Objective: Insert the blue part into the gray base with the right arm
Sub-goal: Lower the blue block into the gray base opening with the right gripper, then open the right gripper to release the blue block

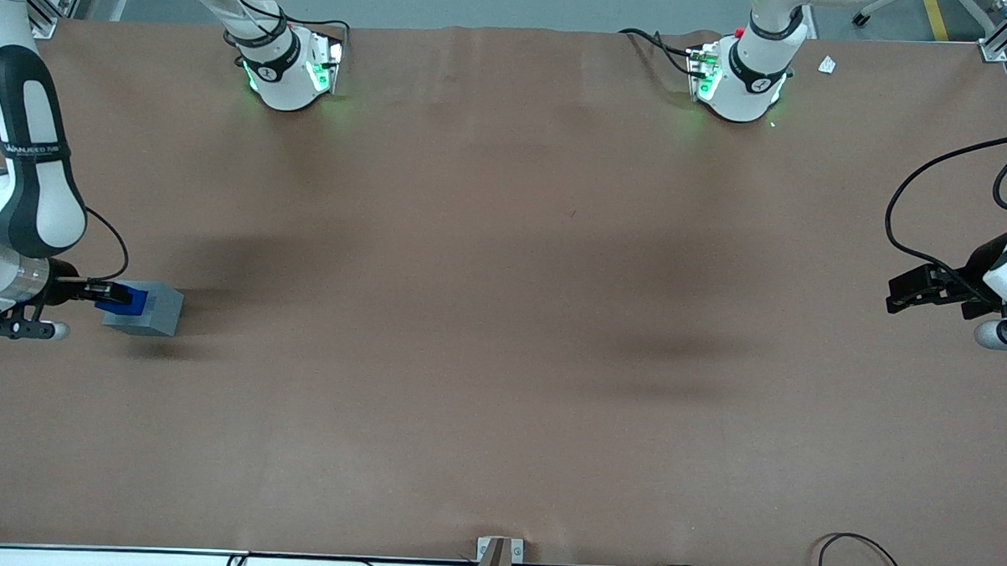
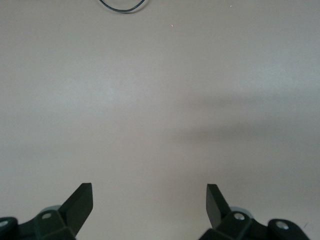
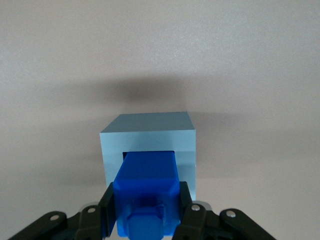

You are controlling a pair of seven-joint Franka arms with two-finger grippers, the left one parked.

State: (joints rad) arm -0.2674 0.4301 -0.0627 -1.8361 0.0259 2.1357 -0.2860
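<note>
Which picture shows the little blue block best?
The right wrist view: the small bright-blue plastic block fills it, held in the robot's hand, entering the light-gray plastic cube. The front view shows it tiny. The left wrist view misses it.

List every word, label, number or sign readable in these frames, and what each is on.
Black band on the right arm: white lettering, too small to read.
Round marks on the two arm bases: a symbol or digit, not legible.
The blue part, the gray base and the brown table: no text.
The hand is shut on the blue part at the base's opening; no marking on it.
</note>
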